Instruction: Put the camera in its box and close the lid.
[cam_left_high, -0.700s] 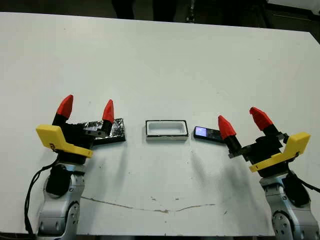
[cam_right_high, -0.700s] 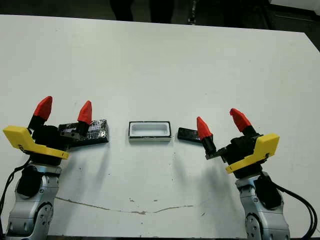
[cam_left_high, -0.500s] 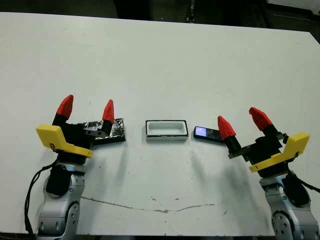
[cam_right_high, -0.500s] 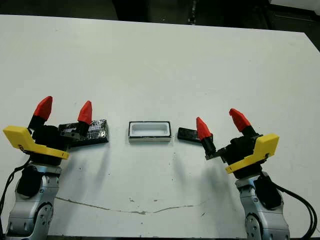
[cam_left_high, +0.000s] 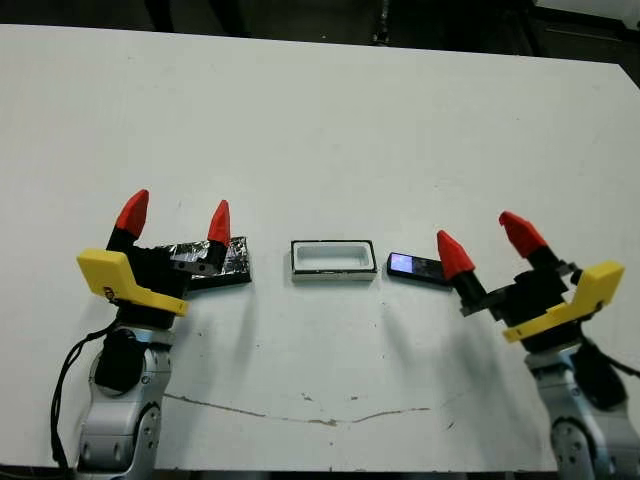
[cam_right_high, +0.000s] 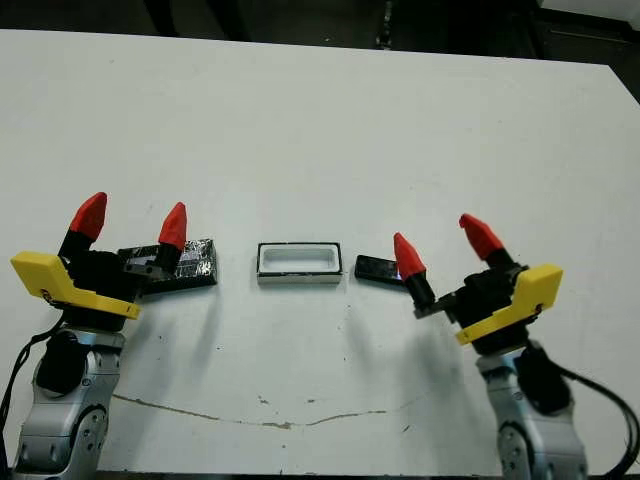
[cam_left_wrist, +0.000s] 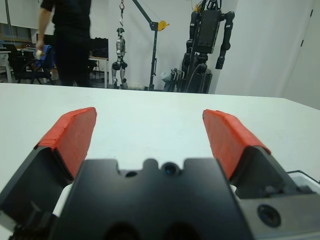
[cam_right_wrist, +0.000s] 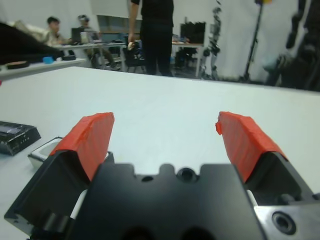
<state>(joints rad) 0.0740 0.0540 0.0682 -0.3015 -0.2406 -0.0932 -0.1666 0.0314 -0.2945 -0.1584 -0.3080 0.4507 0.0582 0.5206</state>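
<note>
Camera: the camera lies flat on the white table, just right of the box, screen patch lit.
Box: the box sits mid-table, open and empty.
Lid: the lid lies left of the box, partly under the left gripper.
Right gripper: the right gripper hovers by the camera, fingers apart, holding nothing.
Left gripper: the left gripper is spread wide over the lid, empty.
Progress: nothing is done yet; grasping, placing and closing all remain.

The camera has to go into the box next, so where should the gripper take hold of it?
Probably across the camera's two long edges near its middle, coming down from above with the open right gripper. It lies flat on the table, slim, so only those edges offer purchase; the box sits close off one short end.
</note>
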